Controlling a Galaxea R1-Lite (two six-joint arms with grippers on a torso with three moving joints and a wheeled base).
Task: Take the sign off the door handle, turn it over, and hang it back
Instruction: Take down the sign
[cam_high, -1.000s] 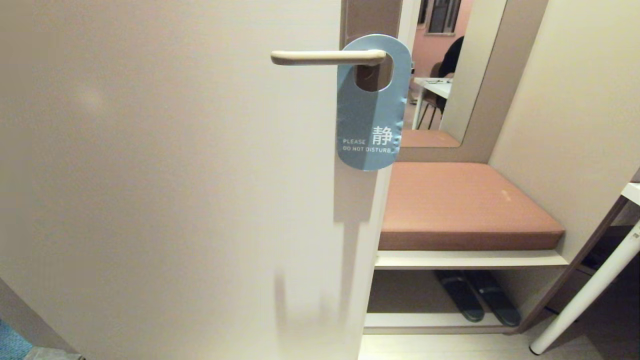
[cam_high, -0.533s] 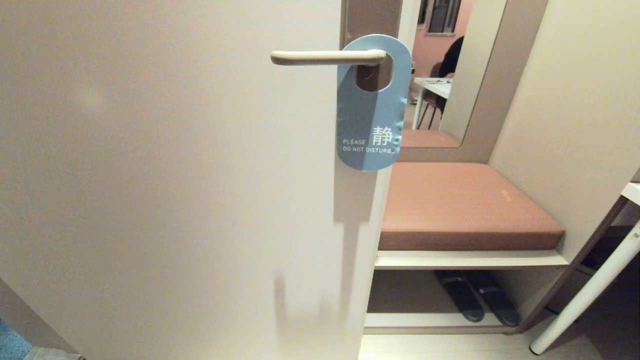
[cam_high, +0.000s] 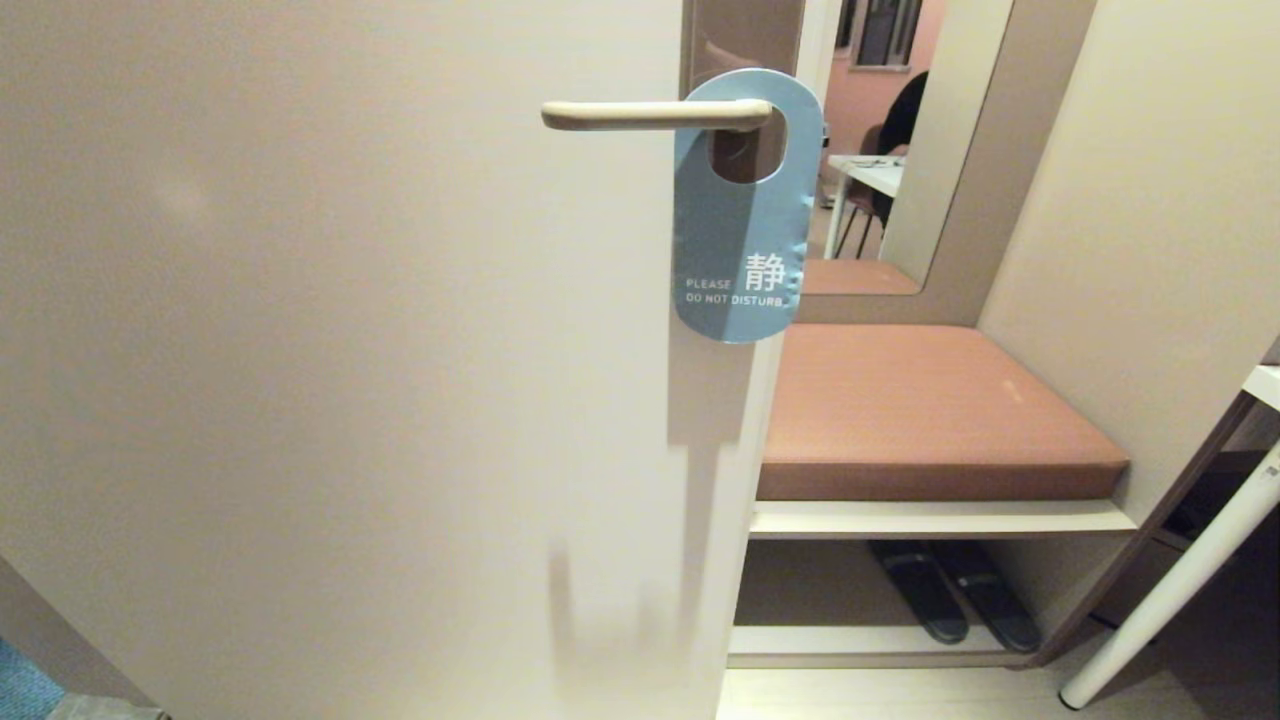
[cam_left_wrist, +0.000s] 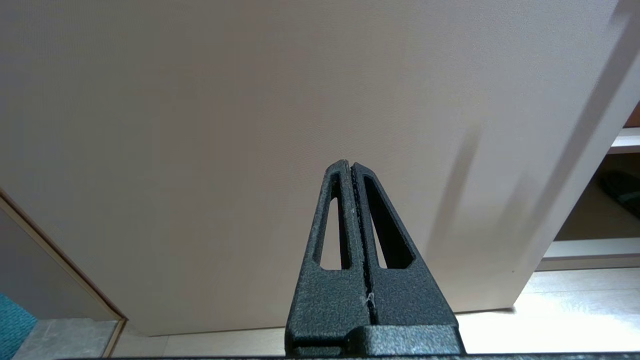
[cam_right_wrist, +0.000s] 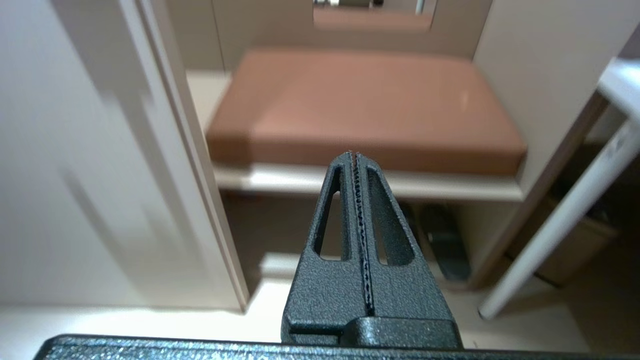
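The blue-grey sign (cam_high: 740, 230) hangs by its oval hole on the cream door handle (cam_high: 650, 115), its "PLEASE DO NOT DISTURB" face turned outward. The handle juts from a brown backplate (cam_high: 740, 35) near the door's edge. Neither arm shows in the head view. My left gripper (cam_left_wrist: 348, 162) is shut and empty, pointing at the low part of the door. My right gripper (cam_right_wrist: 353, 154) is also shut and empty, low down and facing the brown bench cushion (cam_right_wrist: 365, 100). The sign does not appear in either wrist view.
The pale door (cam_high: 330, 360) fills the left. Beside it stands a bench with a brown cushion (cam_high: 930, 410) and dark slippers (cam_high: 950, 590) on a shelf below. A white table leg (cam_high: 1170, 590) slants at the right. A mirror (cam_high: 880, 130) is behind the bench.
The head view is unchanged: the sign and the handle have kept still, and no arm has come into it.
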